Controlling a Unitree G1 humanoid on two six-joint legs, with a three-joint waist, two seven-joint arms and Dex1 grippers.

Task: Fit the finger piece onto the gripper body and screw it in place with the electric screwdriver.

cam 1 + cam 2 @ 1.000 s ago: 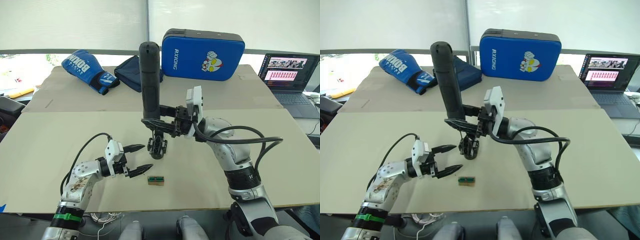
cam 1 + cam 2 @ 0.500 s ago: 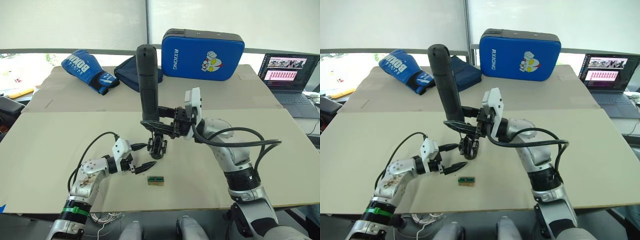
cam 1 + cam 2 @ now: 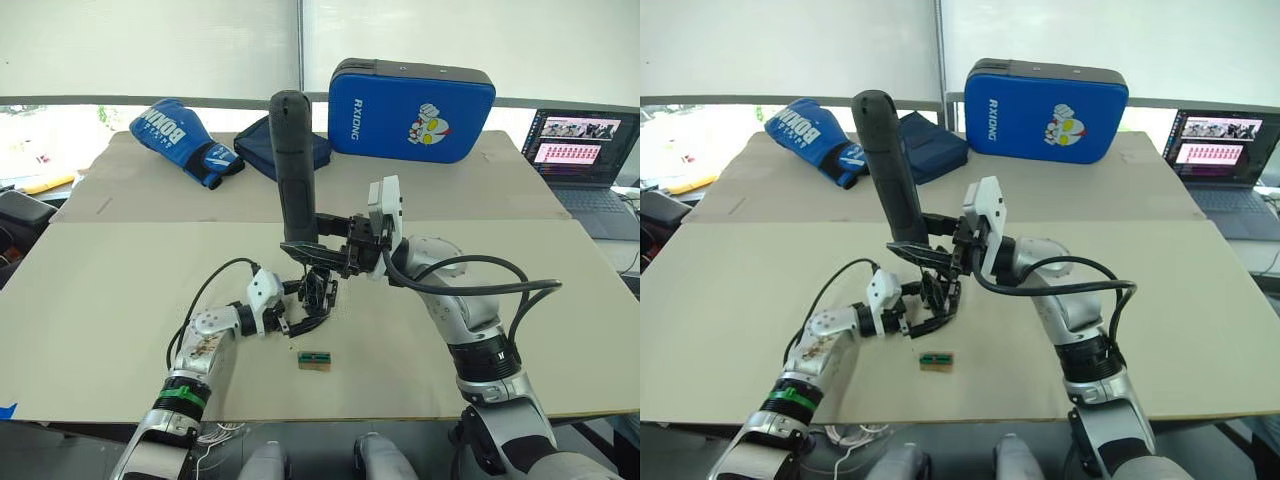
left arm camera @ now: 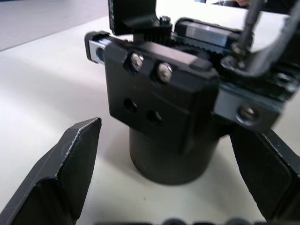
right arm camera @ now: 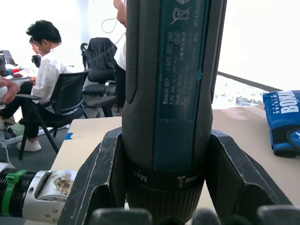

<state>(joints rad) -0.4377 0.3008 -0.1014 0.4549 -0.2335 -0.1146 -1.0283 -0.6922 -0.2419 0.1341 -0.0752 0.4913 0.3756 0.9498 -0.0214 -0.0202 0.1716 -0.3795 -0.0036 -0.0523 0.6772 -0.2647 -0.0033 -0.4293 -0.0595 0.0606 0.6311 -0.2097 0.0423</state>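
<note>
The electric screwdriver [image 3: 295,170] stands nearly upright with my right gripper [image 3: 316,246] shut around its lower barrel; the right wrist view shows its fingers [image 5: 101,173] clamping the tool [image 5: 173,93]. Its thin bit [image 4: 248,23] comes down onto the top of the gripper body [image 3: 319,292]. That body is a black block on a round base, standing on the table. My left gripper [image 3: 308,308] is open, with one finger [image 4: 65,173] on each side of the body's base [image 4: 168,159], not touching it. The finger piece is hidden among the body's black parts.
A small green-and-tan block [image 3: 314,361] lies just in front of the gripper body. At the table's back are a blue boxing glove [image 3: 185,140], a dark blue cloth [image 3: 270,145] and a blue pad [image 3: 412,108]. A laptop [image 3: 580,150] is at the far right. A seated person [image 5: 42,79] is beyond the table.
My left gripper has moved right, from beside the small block to the gripper body, and its open fingers now straddle the base. The right gripper and screwdriver have barely moved.
</note>
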